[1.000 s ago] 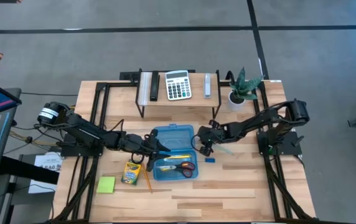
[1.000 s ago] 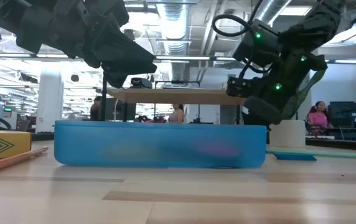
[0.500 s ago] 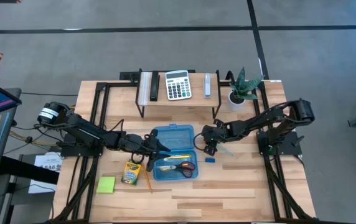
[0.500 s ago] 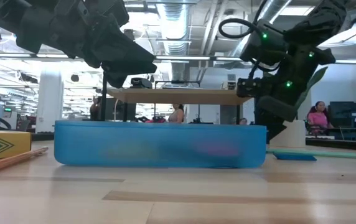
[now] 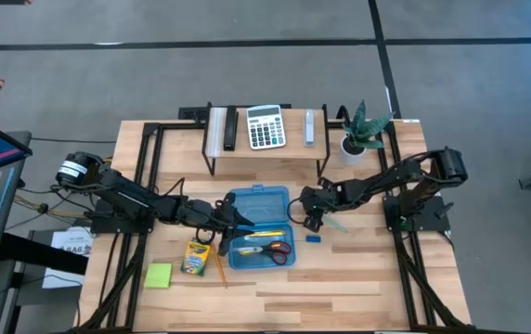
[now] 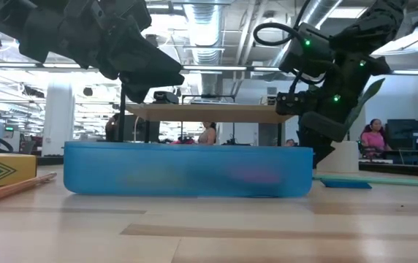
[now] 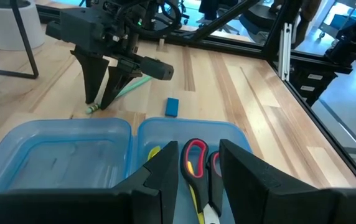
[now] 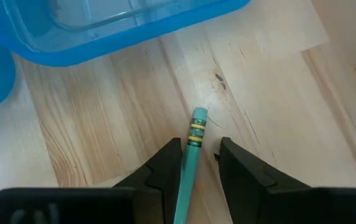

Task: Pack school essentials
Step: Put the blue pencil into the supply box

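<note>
An open translucent blue case lies mid-table; red-handled scissors and a yellow pencil rest in its near tray. My left gripper hovers open over that tray. My right gripper is open just right of the case, fingers pointing down on either side of the teal pen, which lies flat on the wood. A small blue eraser sits beside it. The crayon box, an orange pencil and the lime sticky pad lie left of the case. My right gripper's fingers straddle the teal pen near its banded end, coming from above and lying across it. The pen rests on the table. Whether a finger touches it, I cannot tell.
A low wooden shelf at the far edge carries a calculator and other small items. A potted plant stands at the far right. Bare wood lies near the table's front edge. People show in the room beyond, in the low view.
My right gripper has opened a little wider, staying almost where it was over the teal pen. My left gripper and the objects have kept still.
</note>
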